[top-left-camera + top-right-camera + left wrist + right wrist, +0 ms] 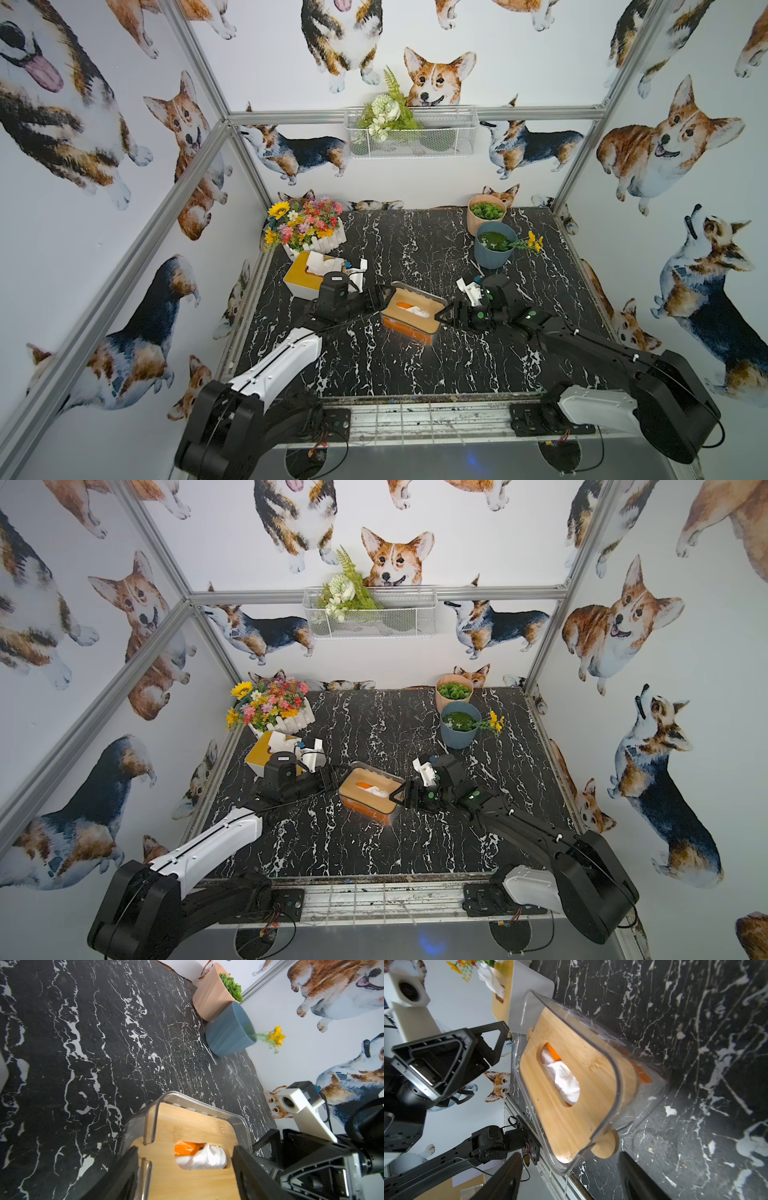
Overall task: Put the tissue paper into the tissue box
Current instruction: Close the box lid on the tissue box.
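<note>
The tissue box (409, 318) (368, 798) is a clear plastic case with a bamboo lid (187, 1126) (581, 1076), lying mid-table. White tissue paper (204, 1158) (562, 1079) (417, 310) pokes up through the lid's slot, over an orange pack inside. My left gripper (379, 297) (331, 777) (186, 1159) is open, its fingers straddling one end of the lid. At the opposite end my right gripper (445, 316) (400, 794) (570, 1156) is open too. Its fingers flank the box's clear corner with gaps on both sides.
A second, white tissue box with a yellow-wood top (302, 277) (529, 987) stands at the left behind my left arm. A flower planter (309, 230) sits at the back left. A pink pot (485, 214) and a blue pot (493, 247) stand at the back right.
</note>
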### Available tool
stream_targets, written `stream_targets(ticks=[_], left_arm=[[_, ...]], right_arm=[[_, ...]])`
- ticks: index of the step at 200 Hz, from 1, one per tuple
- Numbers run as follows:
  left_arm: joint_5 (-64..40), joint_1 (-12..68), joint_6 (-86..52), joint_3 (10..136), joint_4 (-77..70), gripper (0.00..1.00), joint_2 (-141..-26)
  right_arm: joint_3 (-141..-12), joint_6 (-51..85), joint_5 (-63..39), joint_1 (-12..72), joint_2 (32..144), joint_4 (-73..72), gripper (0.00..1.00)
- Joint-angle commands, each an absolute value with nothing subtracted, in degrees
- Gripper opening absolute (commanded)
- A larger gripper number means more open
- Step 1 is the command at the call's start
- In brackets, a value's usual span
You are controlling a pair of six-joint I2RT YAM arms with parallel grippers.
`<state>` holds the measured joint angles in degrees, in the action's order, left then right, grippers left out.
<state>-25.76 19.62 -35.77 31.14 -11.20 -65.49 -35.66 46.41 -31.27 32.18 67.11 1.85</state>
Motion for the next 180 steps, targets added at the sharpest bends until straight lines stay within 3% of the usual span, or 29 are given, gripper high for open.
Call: stream_targets(ticks=[1,48,90,141,180], left_arm=[[-26.29,20.71,-35.59,31.83,-11.04,0.77,-65.77],[-27.07,21.21,-38.94,31.55,-15.12,0.82,-66.57],[-21.62,20.3,-36.8,32.18,-10.95,1.0,-61.87],[-18.85,18.44,-34.8,31.89,-7.53,1.0,-57.7],[-22.53,18.29,-34.98,32.56,-8.38,1.0,-58.57]], right_arm=[[-37.49,44.98,-30.33,32.94,65.76,1.67,0.8],[-46.7,43.05,-27.09,38.37,72.1,5.97,0.94],[-53.66,41.16,-24.61,43.47,81.21,9.73,0.97],[-54.05,41.9,-25.61,46.75,88.43,10.14,0.97],[-54.93,41.41,-24.84,46.85,86.25,9.73,0.97]])
